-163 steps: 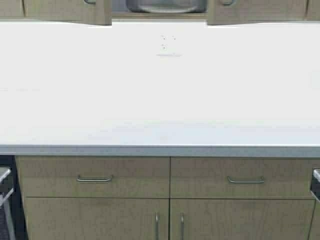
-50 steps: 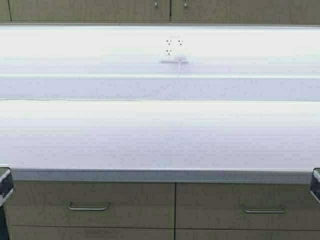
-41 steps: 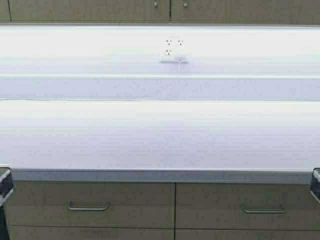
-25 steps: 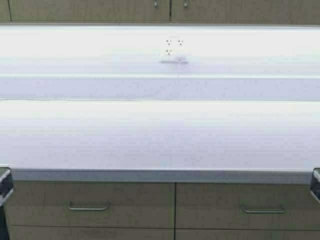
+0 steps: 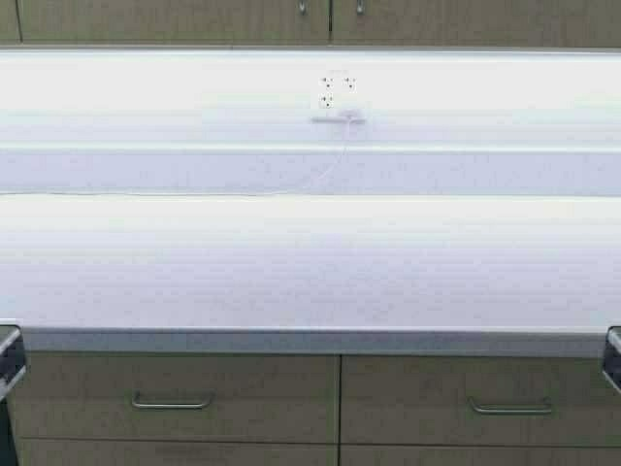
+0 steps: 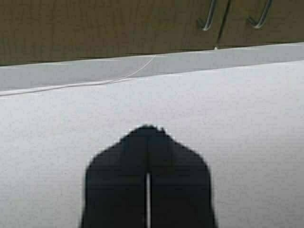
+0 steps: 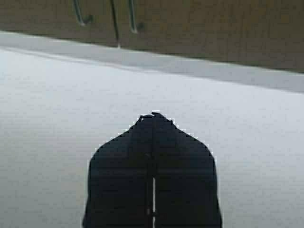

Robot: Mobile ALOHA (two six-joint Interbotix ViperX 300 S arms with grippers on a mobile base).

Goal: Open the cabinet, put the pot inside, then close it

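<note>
The cabinet [image 5: 175, 21] runs along the top of the high view, both doors shut, with the tips of its two silver handles [image 5: 302, 8] apart, one on each side of the middle seam. It also shows in the left wrist view [image 6: 95, 23] and the right wrist view [image 7: 213, 28], doors shut. The pot is out of view. My left gripper [image 6: 148, 128] is shut and empty, high over the white counter [image 5: 310, 262]. My right gripper [image 7: 153, 115] is shut and empty, likewise over the counter. Only a corner of each arm shows at the high view's lower edges.
A wall socket [image 5: 335, 89] with a thin white cable [image 5: 330, 165] sits on the backsplash. Below the counter's front edge is the base cabinet with two drawers and horizontal handles [image 5: 172, 401].
About three seconds ago the cabinet doors stood open with the pot inside; now both are shut and the view has shifted, so the robot has moved. Over the last second nothing moved.
</note>
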